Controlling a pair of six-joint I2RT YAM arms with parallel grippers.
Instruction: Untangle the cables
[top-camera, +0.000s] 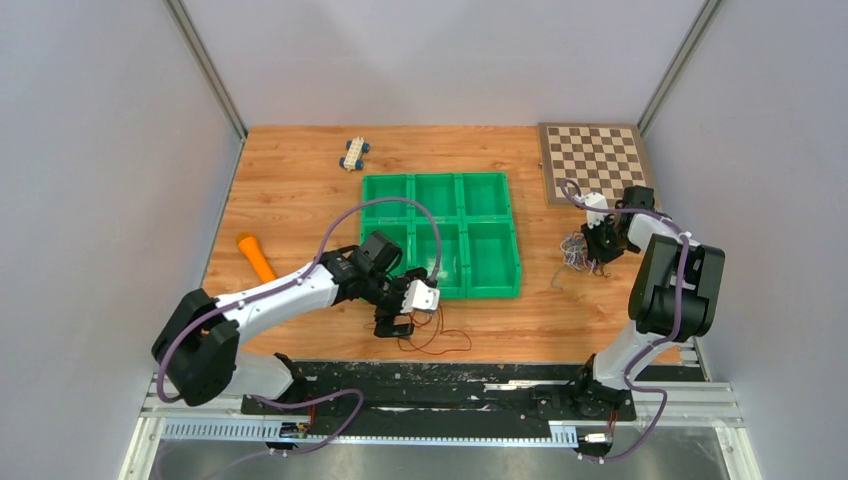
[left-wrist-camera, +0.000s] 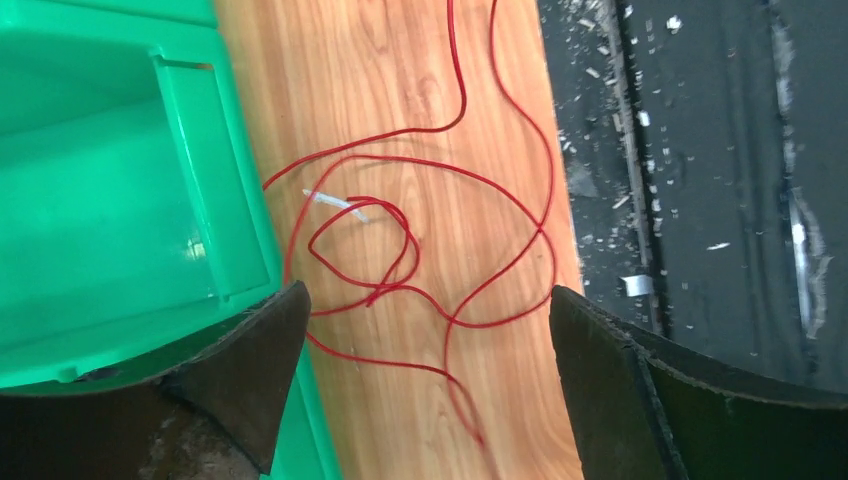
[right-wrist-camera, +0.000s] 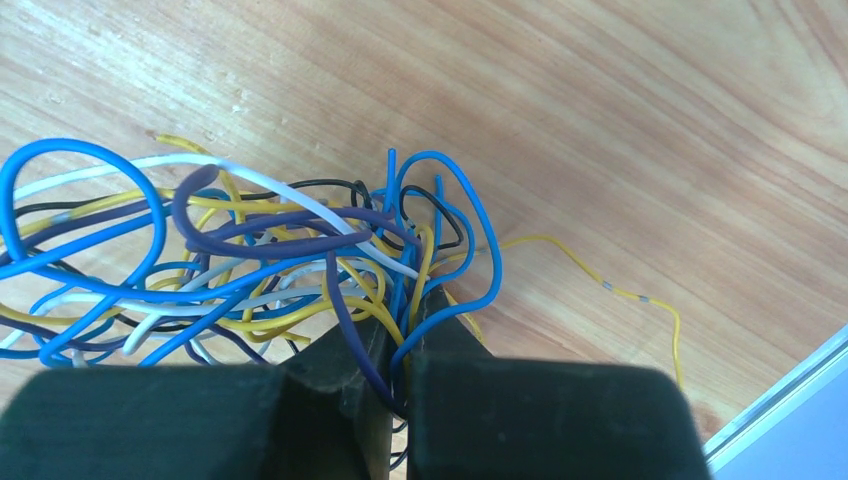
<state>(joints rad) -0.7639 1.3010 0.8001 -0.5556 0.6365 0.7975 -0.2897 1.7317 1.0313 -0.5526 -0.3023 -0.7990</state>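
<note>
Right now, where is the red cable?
In the top view the red cable lies looped on the wood between the near edge of the green tray and the front edge of the table, beneath the open left pincer.

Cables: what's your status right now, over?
Left gripper open above loose red cable. Right gripper shut on blue-yellow-white tangle. Green tray close beside red cable.

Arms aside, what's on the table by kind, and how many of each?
Green tray: 1
Chessboard: 1
Toy car: 1
Orange stick: 1
Loose red wire: 1
Tangled bundle of wires: 1 (strands too knotted to count)
Total: 6
</note>
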